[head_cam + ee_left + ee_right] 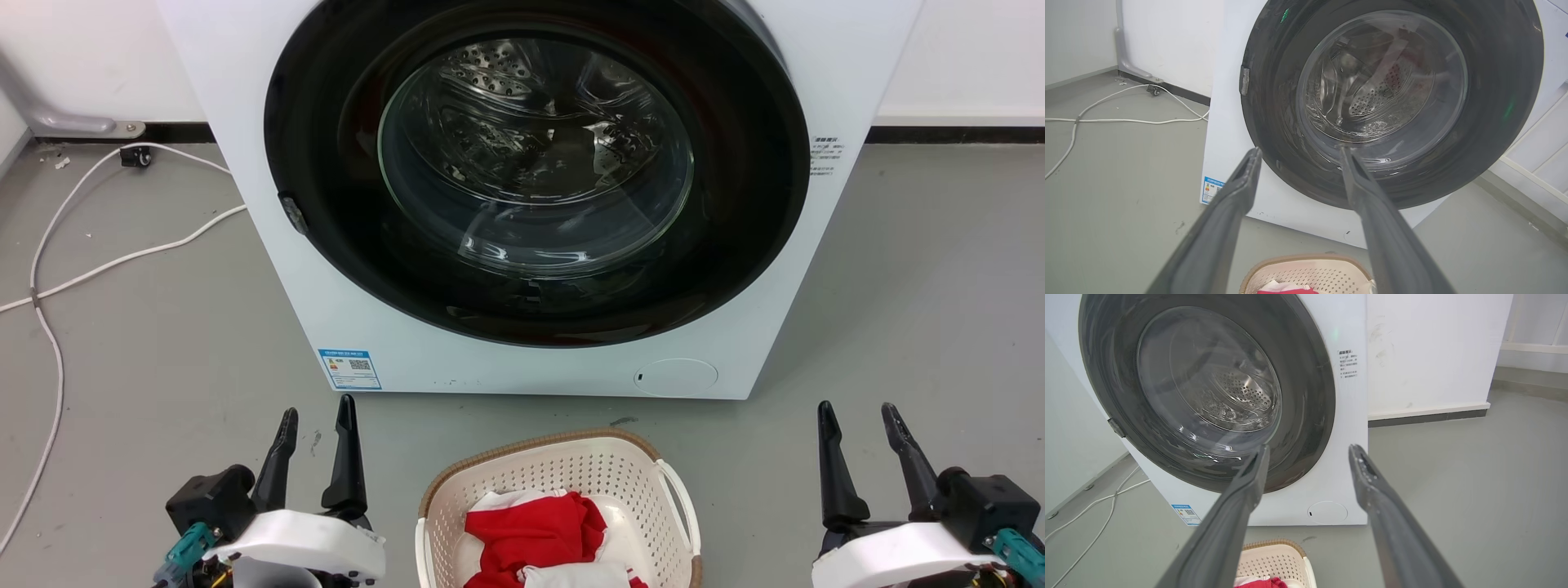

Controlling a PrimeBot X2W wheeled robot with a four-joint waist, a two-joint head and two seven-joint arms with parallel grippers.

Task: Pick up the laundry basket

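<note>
On a smooth grey floor (898,286), just before a white front-loading washing machine (269,269) with round dark glass door (535,155) shut: the laundry basket (563,469), low in the middle of the head view, holding red and white cloth (535,531). Left of the machine, a white cable (122,261) looping over the floor. Behind, white wall (963,57) with black skirting (955,135). Flanking the basket and clear of it, left gripper (317,407) and right gripper (856,407), fingers parted wide, holding nothing.
</note>
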